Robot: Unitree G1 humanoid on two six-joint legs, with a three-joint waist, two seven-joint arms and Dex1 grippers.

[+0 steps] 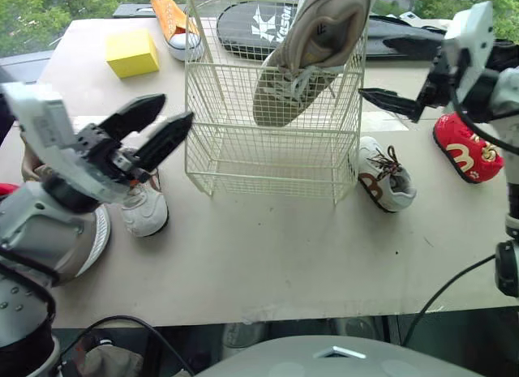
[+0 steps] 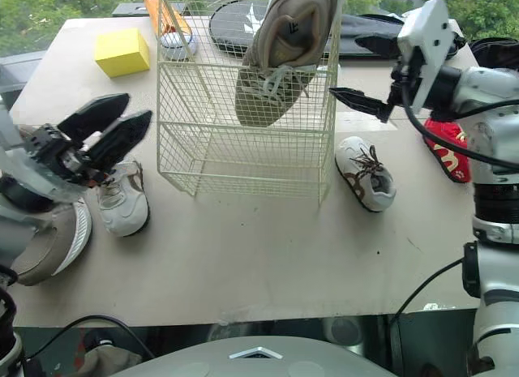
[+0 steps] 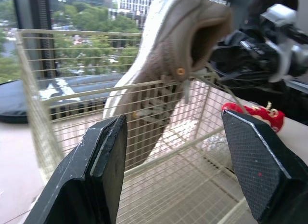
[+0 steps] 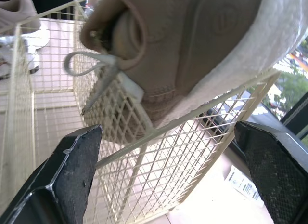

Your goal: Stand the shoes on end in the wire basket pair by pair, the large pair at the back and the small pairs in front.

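Inside the wire basket (image 1: 272,162), the tan shoe (image 1: 312,49) stands, heel cropped.

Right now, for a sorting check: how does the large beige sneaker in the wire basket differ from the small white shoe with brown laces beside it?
Size: the large beige sneaker is far bigger than the small white shoe. Pose: the sneaker stands toe-down, heel above the rim; the white shoe rests on its sole. Place: the sneaker is inside the wire basket; the white shoe sits outside it. Both are laced.
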